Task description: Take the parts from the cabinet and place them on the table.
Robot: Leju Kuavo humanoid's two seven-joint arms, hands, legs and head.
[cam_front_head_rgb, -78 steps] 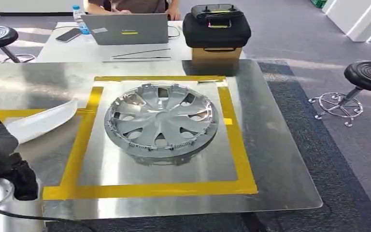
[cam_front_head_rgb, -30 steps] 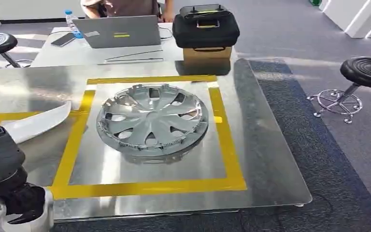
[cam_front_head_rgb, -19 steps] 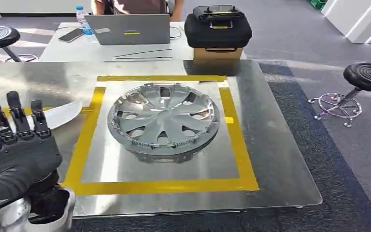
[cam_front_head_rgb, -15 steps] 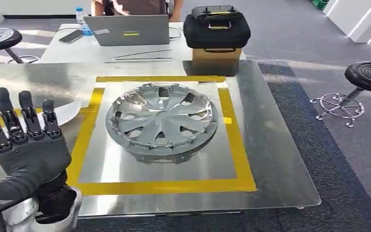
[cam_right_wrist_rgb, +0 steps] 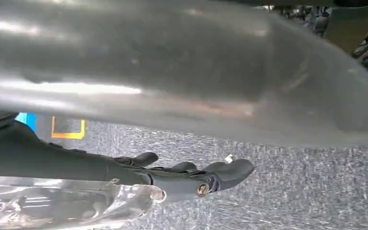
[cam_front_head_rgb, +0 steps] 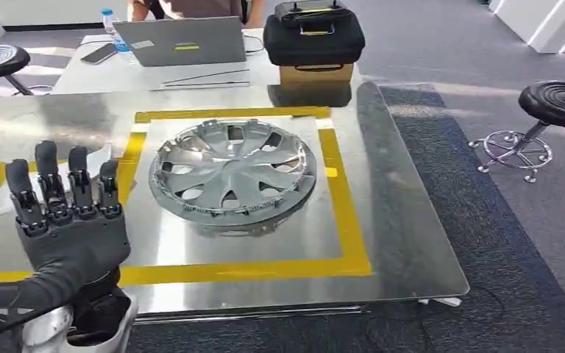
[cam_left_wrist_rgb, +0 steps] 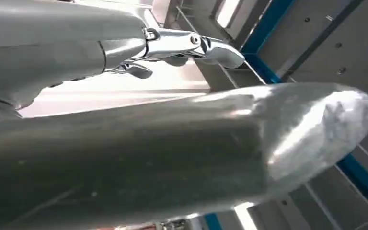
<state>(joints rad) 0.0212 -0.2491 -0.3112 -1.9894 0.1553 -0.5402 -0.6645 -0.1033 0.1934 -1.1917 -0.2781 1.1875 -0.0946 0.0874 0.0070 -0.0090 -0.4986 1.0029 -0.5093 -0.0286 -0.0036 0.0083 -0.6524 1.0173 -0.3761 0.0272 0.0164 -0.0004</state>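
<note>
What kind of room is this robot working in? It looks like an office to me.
Probably an office-like lab or test space rather than a factory: grey carpet floor, a desk behind with a laptop and a person seated at it, round stools, and a metal table marked with yellow tape, holding a wheel cover.

Silver hubcap, yellow tape border, black robot hand.

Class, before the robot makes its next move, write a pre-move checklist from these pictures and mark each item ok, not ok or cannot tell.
1. Hubcap lies inside the yellow tape square on the table: ok.
2. Left hand holds nothing, fingers spread: ok.
3. Right hand holds nothing: cannot tell, something glossy lies beside the fingers.
4. White curved part sits well inside its own tape frame: cannot tell, the left hand covers much of it.
5. Cabinet in sight: not ok.
</note>
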